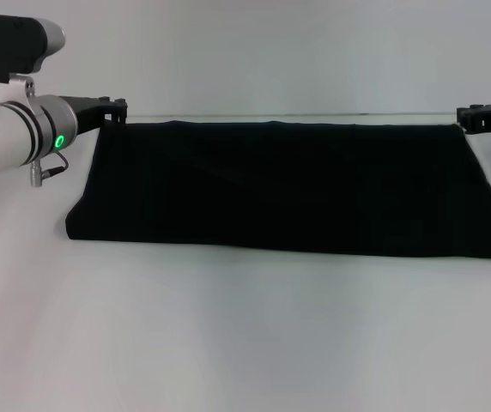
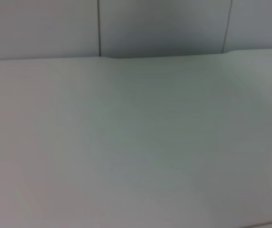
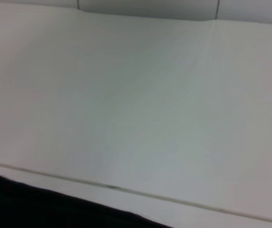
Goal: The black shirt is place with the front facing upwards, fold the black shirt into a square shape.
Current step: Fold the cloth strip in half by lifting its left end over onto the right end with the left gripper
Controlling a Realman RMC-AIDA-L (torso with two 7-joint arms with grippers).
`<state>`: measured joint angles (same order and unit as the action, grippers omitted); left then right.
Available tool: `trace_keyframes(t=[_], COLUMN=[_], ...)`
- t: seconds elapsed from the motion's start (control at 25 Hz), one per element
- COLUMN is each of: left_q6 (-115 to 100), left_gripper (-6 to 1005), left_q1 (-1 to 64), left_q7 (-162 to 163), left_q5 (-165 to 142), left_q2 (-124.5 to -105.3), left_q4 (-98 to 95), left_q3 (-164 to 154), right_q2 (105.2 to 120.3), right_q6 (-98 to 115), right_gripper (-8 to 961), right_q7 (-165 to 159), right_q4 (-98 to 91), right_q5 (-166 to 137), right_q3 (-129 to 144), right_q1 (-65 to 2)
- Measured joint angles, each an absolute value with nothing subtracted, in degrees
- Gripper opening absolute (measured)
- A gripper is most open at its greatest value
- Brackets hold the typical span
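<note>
The black shirt [image 1: 288,189] lies across the middle of the head frame, a wide folded band on the white table [image 1: 245,343]; left gripper [image 1: 118,110] sits at its upper-left corner, right gripper [image 1: 484,118] at its upper-right, finger state impossible to tell; left wrist shows only table; right wrist shows black cloth at the lower left.

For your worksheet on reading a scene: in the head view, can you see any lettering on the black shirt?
No. The black shirt shows only plain black cloth, lying as a wide band on the white table.
</note>
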<state>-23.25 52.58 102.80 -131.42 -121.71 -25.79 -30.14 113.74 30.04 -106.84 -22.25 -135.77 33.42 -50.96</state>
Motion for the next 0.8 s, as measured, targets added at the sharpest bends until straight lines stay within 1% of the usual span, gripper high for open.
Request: trace_keyframes(t=[0.04,0.16,0.24,0.4,0.48,0.52,0.6,0.68,0.8], left_q6=[-22.7,-20.1,-19.9,-20.9,-23.1,-25.9,-32.0,-40.3,-51.9], left_gripper=[23,181,258,413,509,556,652,686,737], left_q1=[52.6,52.7,52.6,52.0,51.7,51.4,50.6,49.4,47.7], left_q7=[102.9,103.1,103.2,103.2,103.3,103.6,104.7,105.7,106.7], left_q5=[-131.4,-131.1,-130.3,-128.4,-127.9,-127.8,-127.8,-127.8,-127.8], left_q2=[-121.83,-122.33,-122.36,-121.92,-121.41,-121.0,-120.29,-119.76,-119.52], left_q4=[-25.8,-25.7,-25.8,-26.3,-26.4,-26.6,-27.7,-29.9,-33.9], left_q3=[-30.1,-29.8,-29.8,-29.9,-29.8,-29.8,-29.9,-30.0,-30.0], right_q2=[113.97,114.26,114.17,112.86,112.19,111.64,111.37,110.92,110.4], right_q6=[29.1,26.1,25.4,28.9,32.5,38.0,41.6,47.8,57.1], right_gripper=[57,193,284,373,417,439,484,528,735], right_q7=[-107.0,-107.3,-107.4,-110.3,-112.6,-115.9,-117.5,-120.0,-123.1], right_q4=[-22.5,-22.9,-22.9,-23.7,-25.3,-28.2,-29.9,-33.0,-37.5], right_q5=[-135.8,-135.6,-135.6,-135.6,-135.6,-135.7,-135.8,-135.7,-135.5], right_q3=[33.4,33.4,33.2,32.9,32.9,33.1,33.1,33.1,32.7], right_q1=[-50.8,-50.5,-50.4,-49.7,-48.8,-47.6,-46.8,-45.4,-43.2])
